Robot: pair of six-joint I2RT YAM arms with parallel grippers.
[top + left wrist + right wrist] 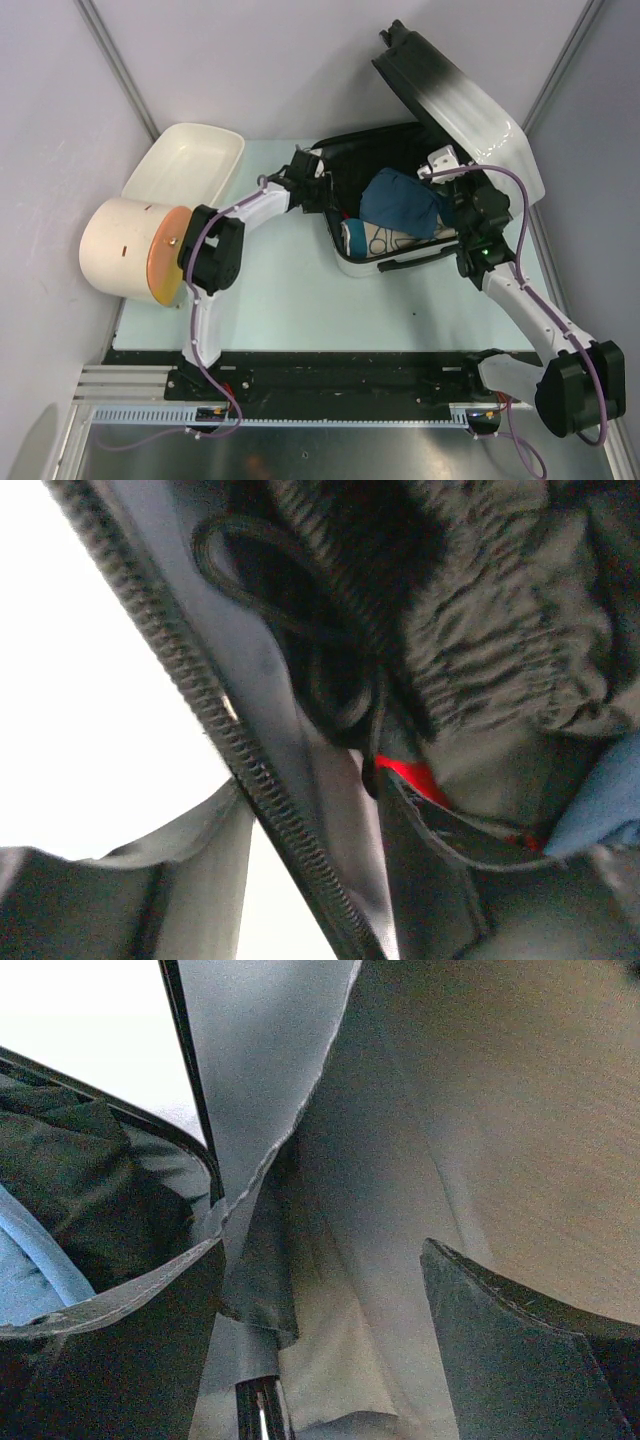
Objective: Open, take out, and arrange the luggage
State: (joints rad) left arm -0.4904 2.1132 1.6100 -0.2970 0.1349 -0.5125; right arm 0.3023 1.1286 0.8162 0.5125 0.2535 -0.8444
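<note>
The luggage (345, 262) lies open at the back of the table, its white-to-black lid (460, 95) tilted up to the right. Inside are a blue bundle (400, 200) and a printed roll (372, 238). My left gripper (310, 188) is at the case's left rim. In the left wrist view the left gripper (315, 880) stands open astride the zipper (225, 730), and a light gap shows beside one finger. A dark elastic-waist garment (480, 630) lies just past it. My right gripper (452, 195) is at the hinge side, open (320, 1340), with only grey lining (400, 1210) between its fingers.
A cream plastic tub (185, 160) leans at the back left. In front of it a cream cylinder with an orange end (125, 250) lies beside the left arm. The pale table top (290, 300) spreads before the case. Grey walls close in on both sides.
</note>
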